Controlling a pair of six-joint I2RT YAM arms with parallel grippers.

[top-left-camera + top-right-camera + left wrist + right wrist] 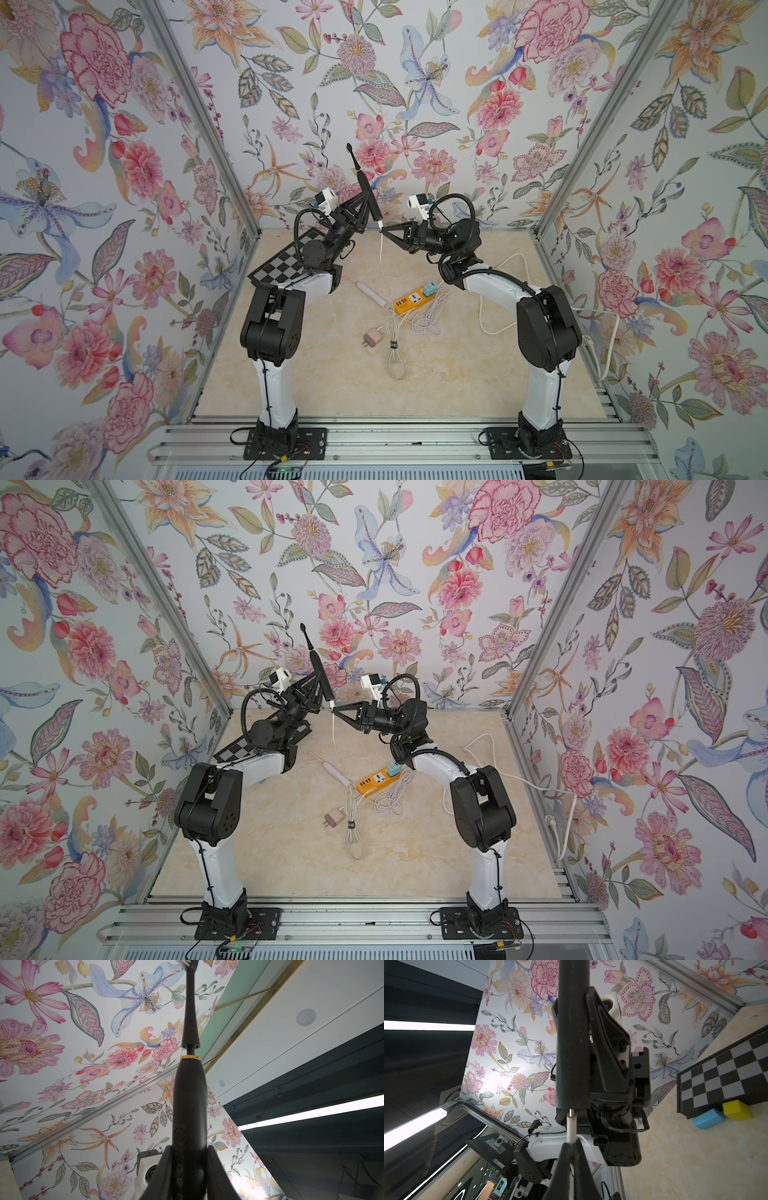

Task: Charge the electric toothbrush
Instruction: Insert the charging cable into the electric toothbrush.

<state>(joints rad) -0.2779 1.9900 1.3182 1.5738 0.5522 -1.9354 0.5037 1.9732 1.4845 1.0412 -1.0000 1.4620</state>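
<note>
Right wrist view alone: cable [570, 1128] plug tip meets toothbrush [572, 1043] base; blue block [708, 1119] and yellow block [737, 1110] beside checkerboard [720, 1076].
Top views: left hand [365, 194] clamped on toothbrush, raised, head toward 11 o'clock. Right hand [384, 229] pinched together on cable.
Strip [411, 300], adapter [372, 336] toward 6 o'clock from hands.
Left arm partly hides checkerboard.
Beige marbled worktop [332, 382], floral walls.

Black toothbrush [360, 176], white cable [382, 249], orange power strip [409, 300].
</note>
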